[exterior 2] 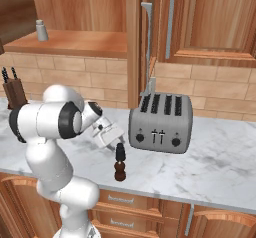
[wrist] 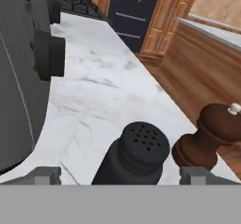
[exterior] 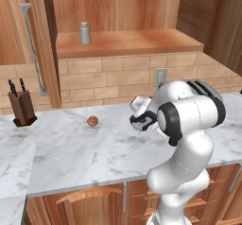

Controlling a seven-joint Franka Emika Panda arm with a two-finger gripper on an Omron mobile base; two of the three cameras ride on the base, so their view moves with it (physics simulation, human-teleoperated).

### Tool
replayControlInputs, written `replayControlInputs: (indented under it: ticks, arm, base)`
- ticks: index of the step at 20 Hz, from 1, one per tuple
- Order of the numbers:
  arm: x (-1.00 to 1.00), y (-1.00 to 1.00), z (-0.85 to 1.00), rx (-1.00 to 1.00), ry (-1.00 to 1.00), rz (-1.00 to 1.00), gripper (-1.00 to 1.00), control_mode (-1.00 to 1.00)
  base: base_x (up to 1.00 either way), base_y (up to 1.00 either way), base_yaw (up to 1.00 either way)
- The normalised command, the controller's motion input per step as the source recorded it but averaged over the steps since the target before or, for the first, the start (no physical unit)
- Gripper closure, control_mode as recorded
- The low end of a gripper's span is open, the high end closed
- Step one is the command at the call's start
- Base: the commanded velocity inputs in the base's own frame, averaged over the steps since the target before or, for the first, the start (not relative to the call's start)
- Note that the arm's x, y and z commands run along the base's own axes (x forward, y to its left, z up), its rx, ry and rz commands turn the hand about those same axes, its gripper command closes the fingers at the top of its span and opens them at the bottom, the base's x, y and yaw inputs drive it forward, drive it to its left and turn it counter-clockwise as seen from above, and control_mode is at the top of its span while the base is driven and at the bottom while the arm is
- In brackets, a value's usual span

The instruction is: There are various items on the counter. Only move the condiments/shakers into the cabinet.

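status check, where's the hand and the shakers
End effector open, straddling black shaker, not closed. Pepper mill right beside it, toaster close. Grey shaker already on cabinet shelf.

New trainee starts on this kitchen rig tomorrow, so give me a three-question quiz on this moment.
1. True or false: the grey shaker stands on the cabinet shelf.
2. Which shaker lies between the open gripper's fingertips in the hand view? A black shaker B pepper mill C ball
3. Fill in: the ball sits on the ____, right of the knife block in the left base view.

Key: 1 true; 2 A; 3 counter
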Motion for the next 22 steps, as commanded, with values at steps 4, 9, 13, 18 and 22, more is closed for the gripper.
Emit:
replayControlInputs:
  ticks: [4, 9, 13, 18, 22]
  arm:
    - [-0.29, 0.00, -0.38, -0.04, -0.15, -0.11, -1.00, -1.00]
    - [-0.14, 0.00, -0.27, -0.08, -0.13, -0.10, -1.00, -1.00]
    - [-0.01, 0.11, -0.03, -0.12, -0.13, -0.11, 1.00, -1.00]
    - [-0.31, 0.34, 0.44, -0.12, -0.17, -0.03, 1.00, -1.00]
    - [-0.49, 0.57, 0.70, -0.10, -0.16, 0.00, 1.00, -1.00]
  base:
    - [0.00, 0.00, 0.00]
    - [0.00, 0.00, 0.00]
    - [0.00, 0.00, 0.00]
    - [0.00, 0.00, 0.00]
    - [0.00, 0.00, 0.00]
